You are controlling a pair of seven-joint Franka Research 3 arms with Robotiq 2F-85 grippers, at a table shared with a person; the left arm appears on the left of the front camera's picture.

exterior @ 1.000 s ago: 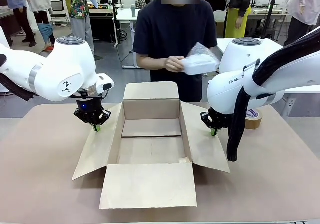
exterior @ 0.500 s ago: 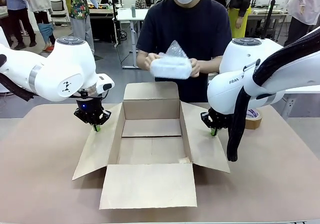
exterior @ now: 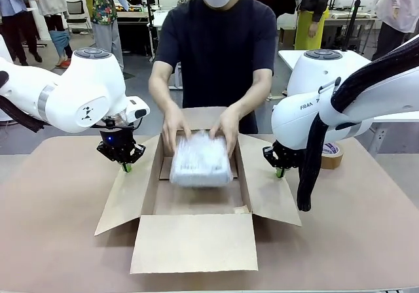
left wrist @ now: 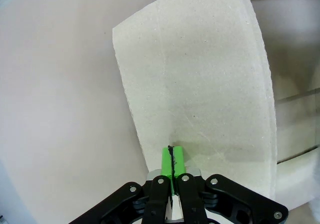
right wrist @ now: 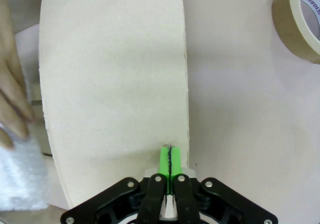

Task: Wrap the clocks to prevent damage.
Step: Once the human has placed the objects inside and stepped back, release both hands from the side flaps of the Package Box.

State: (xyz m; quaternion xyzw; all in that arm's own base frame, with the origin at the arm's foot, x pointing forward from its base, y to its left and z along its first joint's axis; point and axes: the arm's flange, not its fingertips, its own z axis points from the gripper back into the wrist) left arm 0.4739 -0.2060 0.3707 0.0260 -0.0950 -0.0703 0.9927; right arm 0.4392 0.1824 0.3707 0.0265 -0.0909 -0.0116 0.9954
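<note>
- Though closed all the way, with green pads flat against each other, grips nothing: left gripper (left wrist: 172, 154), tips aimed at the left flap (left wrist: 200, 84) of the cardboard box (exterior: 152, 182).
- Cannot tell whether touching that flap or hanging just above it.
- Just ahead of those tips, flap spread outward and sloping; beside it, bare table (left wrist: 60, 84).
- Likewise closed completely, pads together, nothing pinched: right gripper (right wrist: 170, 154), tips aimed at the right flap (right wrist: 115, 74), near its outer edge.
- Cannot tell about contact there either.
- Farther out from the right tips, on the table side and well apart from the flap: roll of brown tape (right wrist: 302, 24), lying flat.
- Between the two sets of jaws: open box, side flaps spread under the tips.
- Inside the box, roughly midway between the grippers: bubble-wrapped bundle (exterior: 200, 161), blurred, low over the box floor.
- Gripped at its far end by a person's hand (exterior: 175, 128) on one corner and the other hand (exterior: 229, 128) on the other corner.
- Well apart from both sets of jaws, bundle and hands alike.
</note>
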